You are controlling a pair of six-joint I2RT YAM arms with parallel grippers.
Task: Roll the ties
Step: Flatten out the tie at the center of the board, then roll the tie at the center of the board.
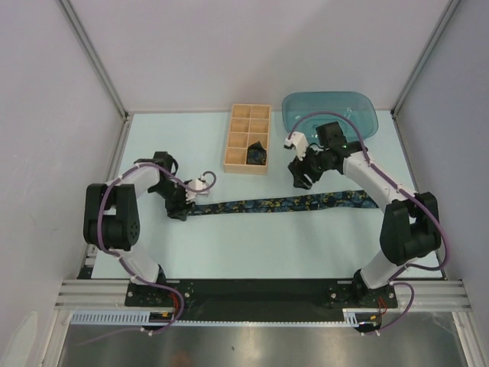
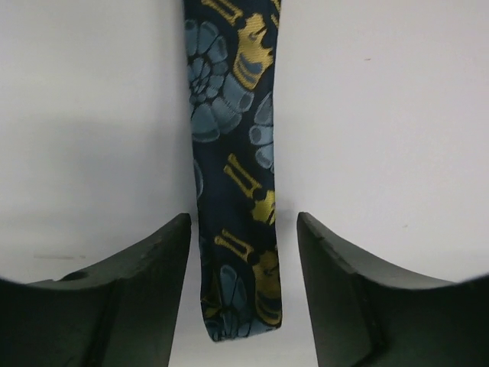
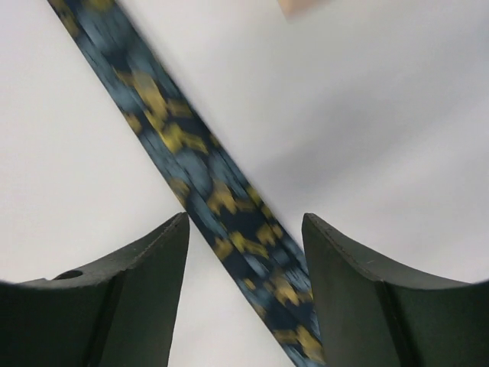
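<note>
Tie (image 1: 275,204) lies flat on the table (image 1: 229,245), running 9 to 3 o'clock. My left jaws are wide, straddling the narrow end. My right jaws are wide and empty, over the 3 o'clock half. Risk: the fabric is thin, so I may pinch short, the tip slips and the roll starts crooked.

Patterned tie (image 1: 275,204) lies unrolled across the table (image 1: 229,248).
</note>
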